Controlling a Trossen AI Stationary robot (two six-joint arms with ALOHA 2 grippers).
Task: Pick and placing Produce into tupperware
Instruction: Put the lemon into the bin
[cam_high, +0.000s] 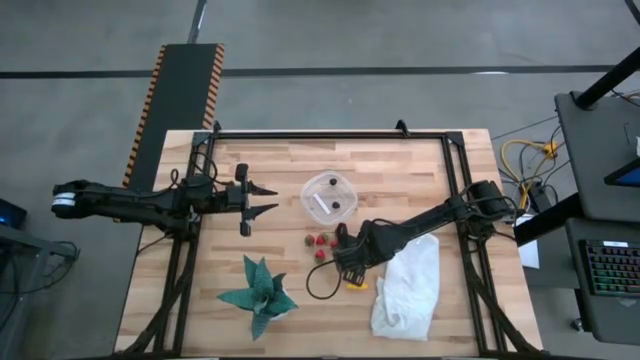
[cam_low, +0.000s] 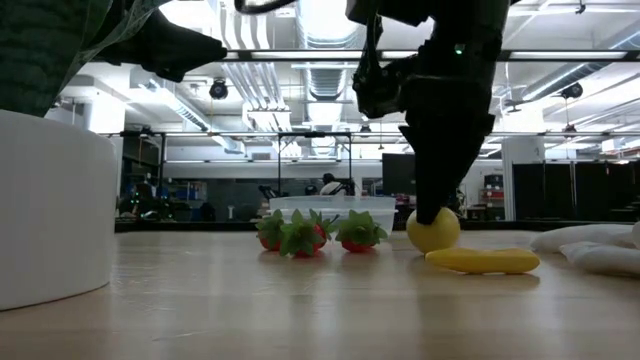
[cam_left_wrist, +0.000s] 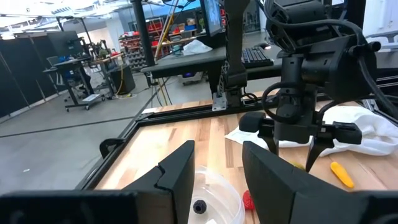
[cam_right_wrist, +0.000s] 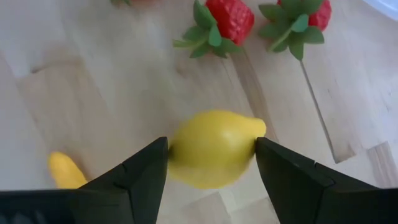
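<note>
My right claw is down at the worktop, its two fingers set on either side of the yellow lemon and touching its ends; I judge this a grasp just made, though the lemon looks to rest on the wood and is not yet lifted. In the low view the lemon sits under my right arm, with a small yellow banana lying just beside it and three strawberries in a cluster a little farther along. The tupperware stands near the middle of the worktop, beyond the strawberries as seen from my right claw, and something small and dark already lies in it. My left claw waits with its fingers spread and empty, in the air beside the tub on the side away from the lemon. The lemon looks like a light, hard, smooth plastic toy, so I expect it to weigh next to nothing but to be slippery and inclined to squirt out of a pinch. I would hold it across its widest middle, not end to end as the fingers stand now, nor near the pointed tip, where the curve would push it free. A firm squeeze should not harm it. The white cloth bag lies close behind my right arm, and the green spiky plant shape lies well apart.
</note>
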